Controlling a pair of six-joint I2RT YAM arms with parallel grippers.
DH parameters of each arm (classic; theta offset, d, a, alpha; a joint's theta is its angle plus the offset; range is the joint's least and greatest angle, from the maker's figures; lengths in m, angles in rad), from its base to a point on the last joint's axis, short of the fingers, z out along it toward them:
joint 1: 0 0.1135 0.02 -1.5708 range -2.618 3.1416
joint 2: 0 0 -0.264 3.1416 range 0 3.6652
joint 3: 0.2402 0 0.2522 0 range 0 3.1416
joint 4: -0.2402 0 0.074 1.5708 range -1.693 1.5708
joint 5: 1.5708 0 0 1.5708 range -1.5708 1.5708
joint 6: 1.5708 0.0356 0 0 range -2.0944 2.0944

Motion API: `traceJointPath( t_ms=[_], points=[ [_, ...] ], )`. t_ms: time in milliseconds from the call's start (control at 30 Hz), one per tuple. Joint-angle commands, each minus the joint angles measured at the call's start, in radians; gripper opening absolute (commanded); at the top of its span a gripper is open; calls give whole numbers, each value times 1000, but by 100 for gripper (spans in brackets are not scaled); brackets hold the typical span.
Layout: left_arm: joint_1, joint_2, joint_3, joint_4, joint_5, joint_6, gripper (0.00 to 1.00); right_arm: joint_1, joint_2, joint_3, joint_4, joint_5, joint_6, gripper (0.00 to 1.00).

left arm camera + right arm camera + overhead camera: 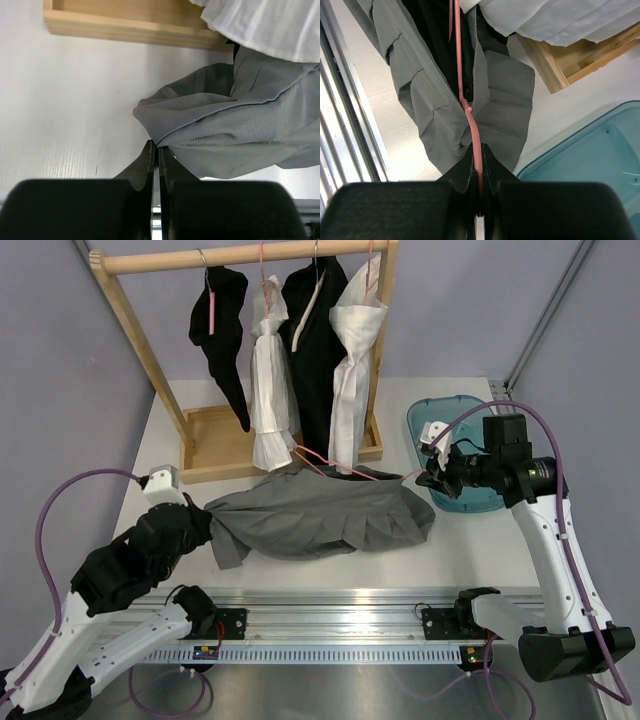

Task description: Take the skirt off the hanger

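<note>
The grey skirt (pixel 320 518) is held stretched between my grippers above the table in front of the rack. A pink wire hanger (pixel 340 468) runs along its far edge, partly inside the fabric. My left gripper (pixel 203 520) is shut on the skirt's left end; the left wrist view shows the cloth (pixel 235 130) pinched at the fingertips. My right gripper (pixel 428 478) is shut on the hanger at the skirt's right end; the right wrist view shows the pink wire (pixel 472 130) clamped between the fingers, leading into the skirt (pixel 435 115).
A wooden clothes rack (pixel 240 445) stands at the back with black and white garments (pixel 300 350) hanging on it, just behind the skirt. A teal tray (pixel 445 415) sits at the right, under my right wrist. A metal rail (pixel 330 610) runs along the near edge.
</note>
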Motion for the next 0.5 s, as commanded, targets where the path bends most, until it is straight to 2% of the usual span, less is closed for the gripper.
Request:
traceJointPath(
  t_ms=[0,233,300,333,367,400,433,467],
  points=[
    [13,-15,6,-99,-175,-100,0,-64,-36,11,-13,24,-56,0],
    [12,10,-93,-40,-68,-143,0,-88,-64,28,-30,-25,-76,0],
    [13,22,-141,41,-3,-91,0,-91,-68,34,-36,-34,-83,0],
    [12,19,-162,145,93,-56,2,-91,-72,34,-53,-71,-111,0],
    [12,13,-181,207,145,22,12,-91,-82,29,-70,-98,-134,0],
    [13,-1,-195,262,204,56,26,-91,-91,23,-81,-125,-146,0],
    [13,-7,-202,361,294,87,65,-91,-99,17,-94,-172,-160,0],
    [13,-12,-199,408,331,150,85,-91,-108,8,-102,-191,-169,0]
  ],
)
